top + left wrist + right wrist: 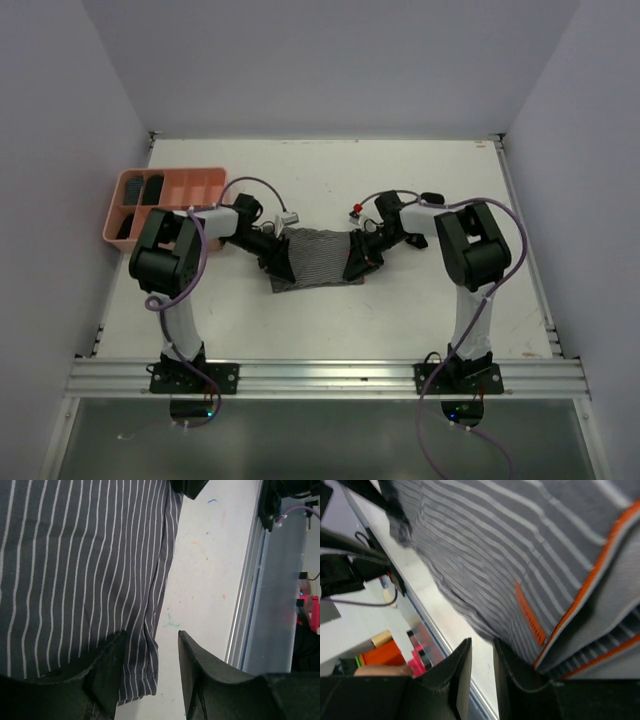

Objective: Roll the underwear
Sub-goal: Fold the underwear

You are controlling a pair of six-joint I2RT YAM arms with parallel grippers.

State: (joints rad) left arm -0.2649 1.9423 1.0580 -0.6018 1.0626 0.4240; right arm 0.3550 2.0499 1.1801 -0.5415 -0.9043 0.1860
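From above, the striped underwear (320,258) lies on the table (430,300) between the left gripper (281,263) and the right gripper (357,262). Left wrist: jaws part-open astride the cloth's edge. Right wrist: jaws nearly closed beside orange-edged folds; grip unclear.

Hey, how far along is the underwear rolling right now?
Early for this piece. Done: dark bundles already sit in the pink tray. In hand: the striped underwear lies mostly flat between both arms, the left gripper open astride one edge, the right gripper at the opposite edge, where folded layers show. Remaining: the roll itself; no rolled shape shows yet.
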